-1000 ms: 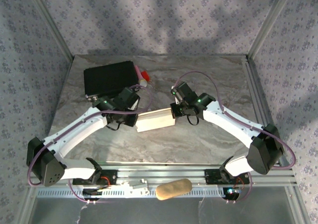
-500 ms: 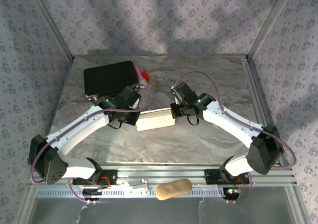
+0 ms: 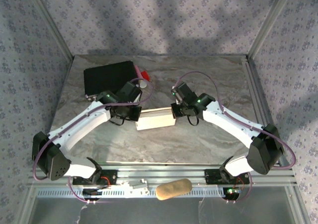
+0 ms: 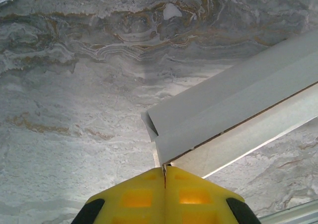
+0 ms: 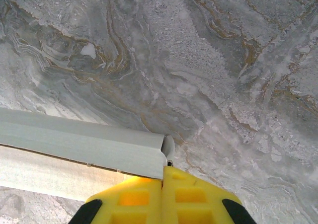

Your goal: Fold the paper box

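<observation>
The white paper box (image 3: 155, 120) is held up as a long flat shape above the marble table, between the two arms. My left gripper (image 3: 135, 115) is at its left end. In the left wrist view the yellow fingers (image 4: 134, 196) are pressed together, and a thin corner of the paper box (image 4: 233, 110) is pinched at their tips (image 4: 164, 172). My right gripper (image 3: 175, 112) is at the right end. In the right wrist view its tips (image 5: 163, 177) are shut on the corner of the paper box (image 5: 74, 144), beside a small tucked flap (image 5: 168, 147).
A black hard case (image 3: 107, 77) lies at the back left, just behind the left wrist, with a small red and pink item (image 3: 144, 75) at its right edge. A tan oblong object (image 3: 174, 188) rests on the metal rail at the near edge. Metal frame posts (image 3: 258, 35) flank the table.
My left gripper has shut on the box's left corner, and its wrist has shifted slightly back and to the right. The right arm and the box have barely moved.
</observation>
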{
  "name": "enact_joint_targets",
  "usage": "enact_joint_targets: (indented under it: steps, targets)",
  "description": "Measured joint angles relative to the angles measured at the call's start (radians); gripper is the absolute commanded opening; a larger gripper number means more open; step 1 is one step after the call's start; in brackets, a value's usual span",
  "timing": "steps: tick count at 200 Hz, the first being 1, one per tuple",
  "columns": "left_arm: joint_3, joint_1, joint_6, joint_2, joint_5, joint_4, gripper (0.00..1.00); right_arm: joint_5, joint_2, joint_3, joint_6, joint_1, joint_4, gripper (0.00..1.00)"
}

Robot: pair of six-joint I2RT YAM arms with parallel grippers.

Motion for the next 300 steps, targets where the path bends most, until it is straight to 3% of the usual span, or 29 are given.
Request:
enact_joint_targets:
  steps: [80,183,300]
  targets:
    - [0.012,0.061,-0.094,0.021,0.102,-0.034,0.04,0.063,0.000,0.000,0.026,0.052,-0.009,0.00]
    - [0.037,0.091,-0.122,0.031,0.189,-0.059,0.01,0.106,0.019,0.027,0.032,0.070,-0.057,0.00]
    - [-0.071,0.088,-0.125,-0.027,0.192,0.033,0.00,0.132,0.023,0.029,0.032,0.087,-0.054,0.00]
